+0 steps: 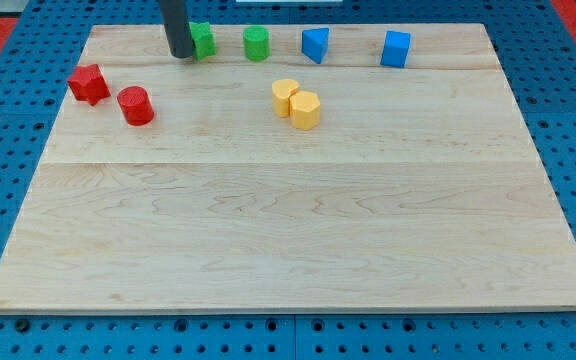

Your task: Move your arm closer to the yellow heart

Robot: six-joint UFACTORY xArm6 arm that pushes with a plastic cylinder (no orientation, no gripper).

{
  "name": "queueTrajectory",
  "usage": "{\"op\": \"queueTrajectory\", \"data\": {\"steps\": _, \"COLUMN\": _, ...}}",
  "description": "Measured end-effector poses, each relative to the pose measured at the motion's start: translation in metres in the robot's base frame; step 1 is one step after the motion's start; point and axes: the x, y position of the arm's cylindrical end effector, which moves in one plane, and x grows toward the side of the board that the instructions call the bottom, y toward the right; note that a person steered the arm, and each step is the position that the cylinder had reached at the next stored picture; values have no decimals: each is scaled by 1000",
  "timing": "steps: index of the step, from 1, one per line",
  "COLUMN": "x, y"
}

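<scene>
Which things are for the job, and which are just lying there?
For the job: my tip, yellow heart.

Just lying about: yellow block touching the heart, two red blocks, two green blocks, two blue blocks.

Tip (pixel 180 55) at board's (pixel 288 240) top left, two touching blocks (pixel 296 103) toward the centre.

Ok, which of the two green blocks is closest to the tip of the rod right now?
The left green block, at the view's top. My tip sits right against its left side, partly covering it, while the other green block stands apart, farther to the view's right.
</scene>
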Motion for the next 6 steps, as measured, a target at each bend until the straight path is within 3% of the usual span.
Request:
{"op": "queueTrajectory", "data": {"steps": 1, "x": 7, "y": -6}}
{"op": "queueTrajectory", "data": {"steps": 3, "x": 63, "y": 60}}
{"op": "queueTrajectory", "data": {"steps": 6, "x": 109, "y": 130}}
